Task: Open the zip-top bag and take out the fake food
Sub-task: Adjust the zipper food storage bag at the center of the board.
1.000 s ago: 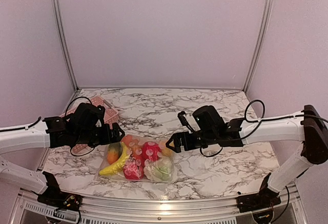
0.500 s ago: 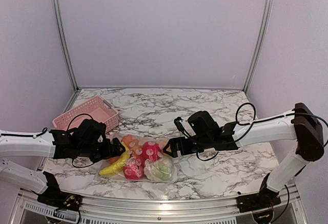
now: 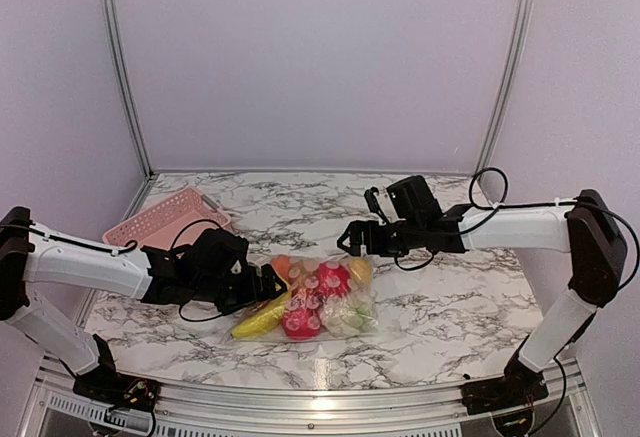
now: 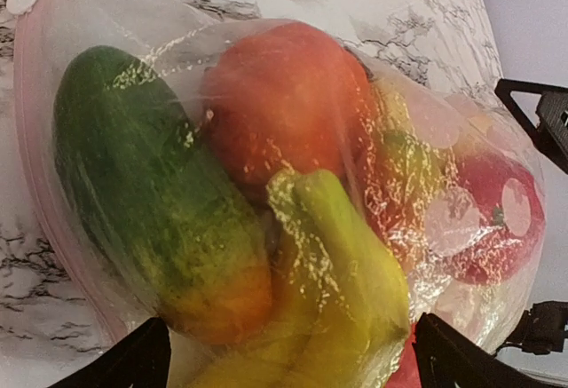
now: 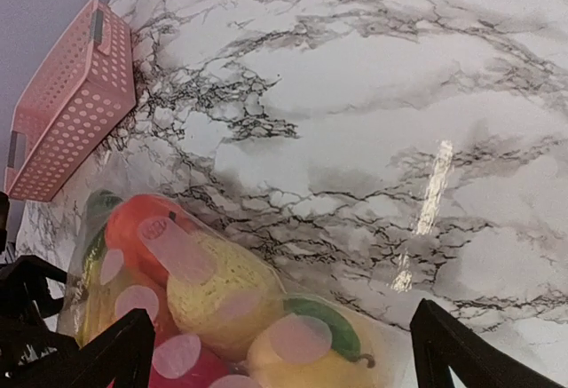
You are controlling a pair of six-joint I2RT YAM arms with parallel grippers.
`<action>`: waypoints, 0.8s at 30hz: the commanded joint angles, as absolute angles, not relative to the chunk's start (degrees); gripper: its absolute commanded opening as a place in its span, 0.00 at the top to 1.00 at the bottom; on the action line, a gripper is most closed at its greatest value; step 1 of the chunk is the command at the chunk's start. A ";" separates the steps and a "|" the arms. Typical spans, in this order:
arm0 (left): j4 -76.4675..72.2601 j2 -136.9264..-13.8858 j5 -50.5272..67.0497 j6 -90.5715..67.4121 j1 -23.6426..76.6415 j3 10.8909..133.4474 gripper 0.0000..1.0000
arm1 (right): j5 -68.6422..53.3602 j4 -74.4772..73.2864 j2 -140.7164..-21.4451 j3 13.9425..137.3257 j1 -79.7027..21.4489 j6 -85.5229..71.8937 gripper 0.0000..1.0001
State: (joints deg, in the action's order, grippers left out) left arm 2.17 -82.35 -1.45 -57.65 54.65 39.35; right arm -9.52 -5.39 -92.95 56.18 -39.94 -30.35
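A pink perforated basket [image 3: 165, 217] sits at the far left of the marble table [image 3: 300, 207].

The bag [image 3: 330, 302] of food [image 3: 300, 321] lies front centre on the table [image 3: 300, 202] and fills the ground there. The left gripper [image 3: 268, 285], jaws spread wide, sits at its left end. The left arm [image 3: 90, 265] stretches low across the near-left marble, so that side is barred. The right gripper [image 3: 348, 240], also spread wide, hangs just behind the bag's far right corner; the right arm [image 3: 520, 227] crosses the right side at mid-depth. The basket [image 3: 165, 217] takes the far left, well apart from the bag. Bare marble runs between basket and right gripper up to the back wall [image 3: 320, 57], and to the right of the bag. A narrow bare strip lies in front of the bag.
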 commanded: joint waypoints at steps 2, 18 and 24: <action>-6.26 -91.49 3.17 -59.00 58.48 48.01 0.01 | -7.39 -13.11 -91.94 63.29 -38.23 -25.14 0.01; -1.07 -92.59 -0.86 -55.35 60.25 56.87 0.01 | -1.94 -19.93 -75.91 52.59 -45.32 -32.74 0.01; 4.00 -86.39 -2.49 -50.66 54.79 52.19 0.01 | -3.02 -15.27 -74.46 45.78 -50.23 -40.21 0.01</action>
